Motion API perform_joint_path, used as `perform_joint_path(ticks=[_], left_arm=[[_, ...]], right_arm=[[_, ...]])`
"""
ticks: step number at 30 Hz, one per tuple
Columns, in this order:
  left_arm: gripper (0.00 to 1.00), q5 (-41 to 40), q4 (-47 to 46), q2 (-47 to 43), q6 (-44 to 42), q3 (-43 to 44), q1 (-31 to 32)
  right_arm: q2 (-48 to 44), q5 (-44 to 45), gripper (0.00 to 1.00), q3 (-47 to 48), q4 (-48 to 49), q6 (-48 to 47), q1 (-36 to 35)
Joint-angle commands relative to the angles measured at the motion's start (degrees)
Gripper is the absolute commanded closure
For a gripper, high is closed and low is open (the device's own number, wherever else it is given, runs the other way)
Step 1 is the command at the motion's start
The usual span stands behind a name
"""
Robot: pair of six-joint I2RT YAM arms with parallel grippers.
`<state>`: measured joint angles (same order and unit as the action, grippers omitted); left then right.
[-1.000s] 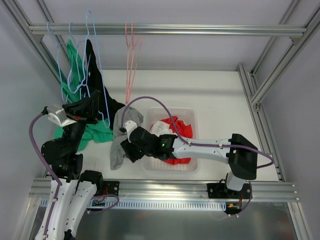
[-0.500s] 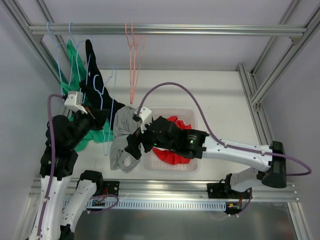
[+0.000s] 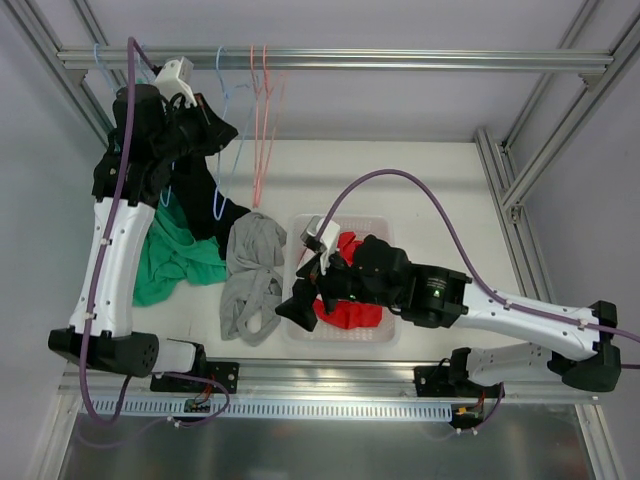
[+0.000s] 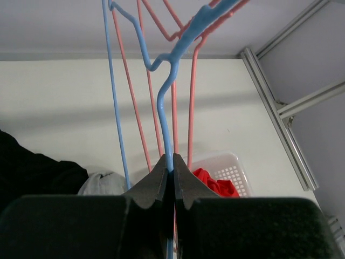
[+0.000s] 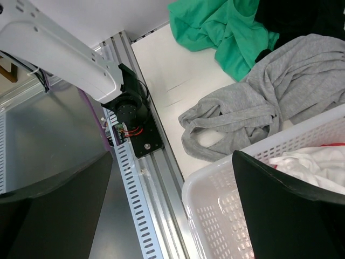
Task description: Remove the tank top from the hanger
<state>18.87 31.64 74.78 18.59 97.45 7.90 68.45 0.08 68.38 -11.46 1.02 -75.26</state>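
White table (image 3: 430,190) inside alu frame, rail (image 3: 400,60) across back. No legible writing.

L to R:
- Left gripper (image 4: 173,168) up by rail, fingers clamped on blue hanger (image 4: 161,102).
- Grey tank top (image 3: 250,275) crumpled on table, against white basket (image 3: 340,338).
- Right gripper (image 3: 300,290) at basket's left rim, fingers wide apart, empty.

Half a sec ago left arm was low and right gripper was at the top.

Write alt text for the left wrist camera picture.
The left hand is shut on the wire of a blue hanger, with pink hangers behind. Below, on the white table, sit a basket holding red cloth and a grey garment.
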Motion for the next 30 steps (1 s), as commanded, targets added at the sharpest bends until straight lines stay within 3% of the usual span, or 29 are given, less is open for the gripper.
perform_joint_path(ticks=[1, 10, 20, 27, 28, 30], left_arm=[[1.0, 0.9, 0.3, 3.7, -1.3, 7.0, 0.7], [1.0, 1.3, 0.3, 14.8, -1.4, 16.3, 1.2], [1.0, -1.1, 0.1, 10.8, -1.7, 3.9, 2.9], [0.97, 1.5, 0.4, 9.4, -4.3, 6.0, 2.9], [0.93, 0.8, 0.6, 8.7, -4.5, 6.3, 2.9], [0.66, -1.5, 0.7, 7.1, -4.7, 5.4, 2.8]], right_arm=[[-3.6, 2.1, 0.0, -1.5, 0.8, -2.5, -0.1], [0.8, 0.5, 0.01, -1.1, 0.9, -2.9, 1.2], [12.9, 2.7, 0.0, 8.1, -4.3, -8.2, 1.3], [20.8, 1.8, 0.01, 12.7, -5.3, -13.3, 1.8], [21.5, 1.9, 0.01, 13.4, -5.4, -14.3, 2.0], [23.9, 0.9, 0.01, 14.6, -5.8, -15.9, 2.5]])
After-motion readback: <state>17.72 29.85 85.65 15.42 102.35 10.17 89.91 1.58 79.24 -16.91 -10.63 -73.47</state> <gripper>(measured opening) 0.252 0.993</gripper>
